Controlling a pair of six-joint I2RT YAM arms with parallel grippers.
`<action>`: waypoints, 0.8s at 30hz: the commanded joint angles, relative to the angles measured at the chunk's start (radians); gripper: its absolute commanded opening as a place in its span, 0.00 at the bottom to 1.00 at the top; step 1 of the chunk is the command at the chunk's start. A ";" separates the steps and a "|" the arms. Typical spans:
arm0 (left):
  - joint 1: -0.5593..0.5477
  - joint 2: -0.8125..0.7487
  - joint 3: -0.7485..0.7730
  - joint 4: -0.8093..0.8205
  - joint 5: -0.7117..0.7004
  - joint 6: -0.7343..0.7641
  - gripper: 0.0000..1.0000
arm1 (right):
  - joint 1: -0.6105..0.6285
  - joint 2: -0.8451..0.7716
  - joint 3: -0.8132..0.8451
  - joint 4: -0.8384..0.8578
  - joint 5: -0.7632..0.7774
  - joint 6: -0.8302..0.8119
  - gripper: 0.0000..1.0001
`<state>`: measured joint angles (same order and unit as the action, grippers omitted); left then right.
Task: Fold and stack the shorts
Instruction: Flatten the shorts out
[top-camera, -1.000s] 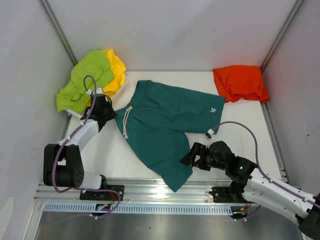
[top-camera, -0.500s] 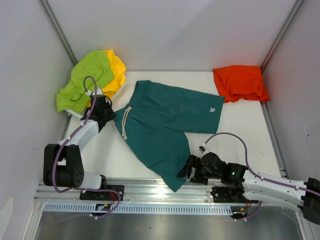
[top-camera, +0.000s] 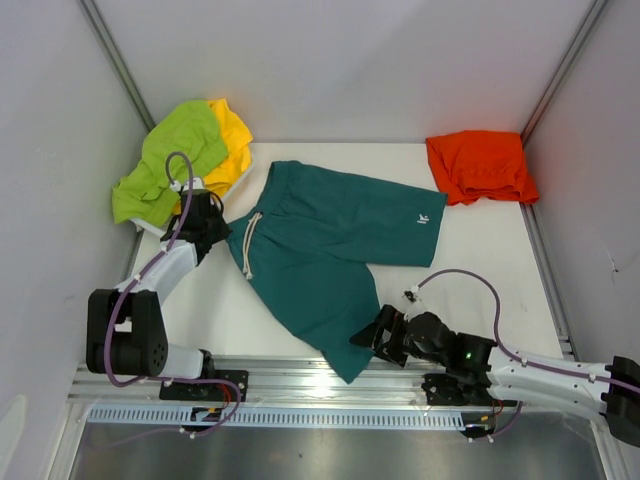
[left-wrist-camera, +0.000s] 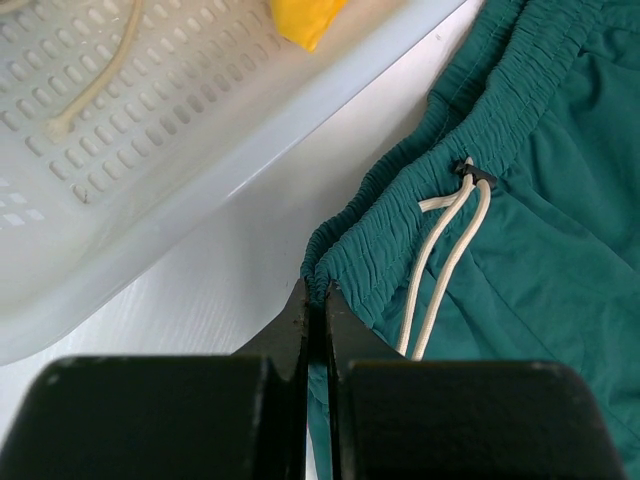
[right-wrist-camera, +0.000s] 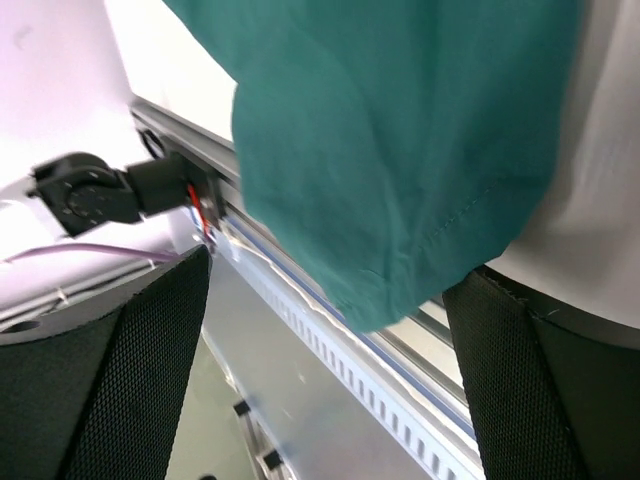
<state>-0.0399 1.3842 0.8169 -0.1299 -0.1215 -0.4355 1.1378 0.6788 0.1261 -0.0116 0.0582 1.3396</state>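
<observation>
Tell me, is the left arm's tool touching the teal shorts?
Touching. The left wrist view shows the left tool shut on the waistband edge of the teal shorts.

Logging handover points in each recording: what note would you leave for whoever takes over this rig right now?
The left pincer is shut on the teal shorts at the waistband corner, beside the drawstring.
The right pincer is open, straddling the near leg's hem, not yet gripping.
The teal shorts are spread mid-table, unfolded. The orange shorts lie compact in the far right corner. The lime green shorts and yellow shorts are heaped at the white basket.
Done: orange looks set aside.
Left: fold teal, lime and yellow, then stack.
</observation>
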 joint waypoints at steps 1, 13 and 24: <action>0.014 -0.039 -0.002 0.024 -0.021 0.017 0.00 | -0.009 0.002 0.030 0.058 0.074 -0.003 0.95; 0.014 -0.042 -0.001 0.019 -0.036 0.023 0.00 | -0.056 0.025 0.081 0.012 0.101 -0.065 0.71; 0.014 -0.039 -0.001 0.018 -0.041 0.024 0.00 | -0.173 0.042 0.130 -0.024 0.098 -0.192 0.00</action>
<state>-0.0387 1.3800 0.8165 -0.1303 -0.1333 -0.4335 0.9955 0.7086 0.1993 -0.0360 0.1299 1.2064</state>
